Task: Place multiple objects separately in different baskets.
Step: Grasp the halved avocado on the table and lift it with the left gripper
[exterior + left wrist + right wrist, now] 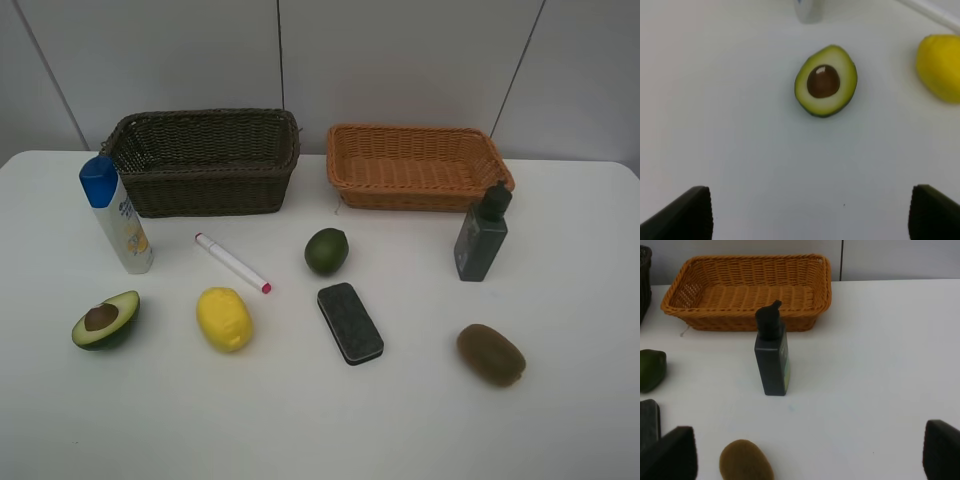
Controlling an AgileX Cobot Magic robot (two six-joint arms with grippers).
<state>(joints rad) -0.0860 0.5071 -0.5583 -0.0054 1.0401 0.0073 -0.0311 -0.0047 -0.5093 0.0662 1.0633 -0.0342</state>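
On the white table lie a halved avocado [105,320], lemon [224,318], lime [326,250], kiwi [491,354], marker [232,263] and black eraser [350,322]. A blue-capped white bottle [117,215] and a dark grey bottle [482,235] stand upright. The dark brown basket [210,190] and orange basket [400,195] stand empty at the back. My left gripper [810,215] is open above the table, short of the avocado [826,81]. My right gripper [810,455] is open, with the kiwi [746,460] and grey bottle [771,357] ahead. Neither arm shows in the exterior view.
The table's front strip [320,430] is bare white surface. A grey panelled wall [400,60] rises right behind the baskets. In the left wrist view the lemon [940,67] lies beside the avocado. In the right wrist view the lime [650,370] and eraser [649,422] sit at the edge.
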